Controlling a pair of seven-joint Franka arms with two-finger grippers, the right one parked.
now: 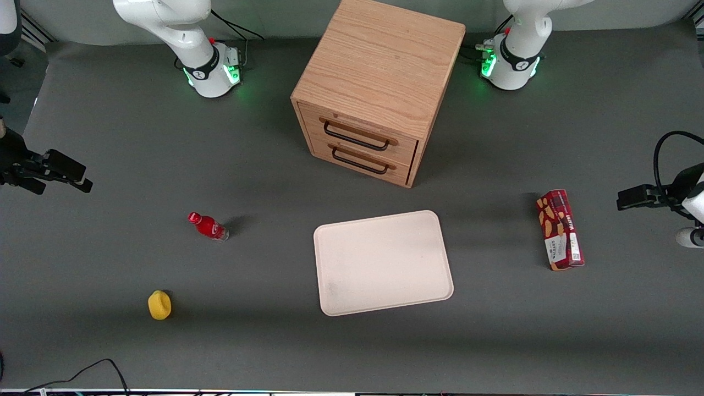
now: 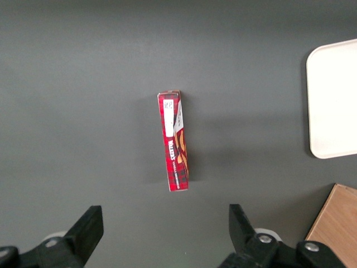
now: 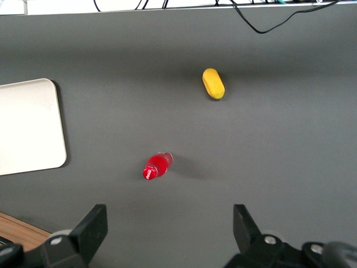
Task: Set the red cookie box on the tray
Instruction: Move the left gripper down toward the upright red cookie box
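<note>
The red cookie box [image 1: 560, 230] lies on the grey table, apart from the cream-white tray [image 1: 383, 263], toward the working arm's end of the table. The tray is bare. My left gripper [image 1: 638, 197] hangs above the table beside the box, farther toward the working arm's end. In the left wrist view the gripper [image 2: 165, 231] is wide open and empty, well above the table. The box [image 2: 174, 142] lies lengthwise ahead of the gap between the fingers, and a part of the tray [image 2: 334, 106] also shows.
A wooden two-drawer cabinet [image 1: 374, 82] stands farther from the front camera than the tray. A small red bottle [image 1: 208, 226] and a yellow object [image 1: 159, 304] sit toward the parked arm's end of the table.
</note>
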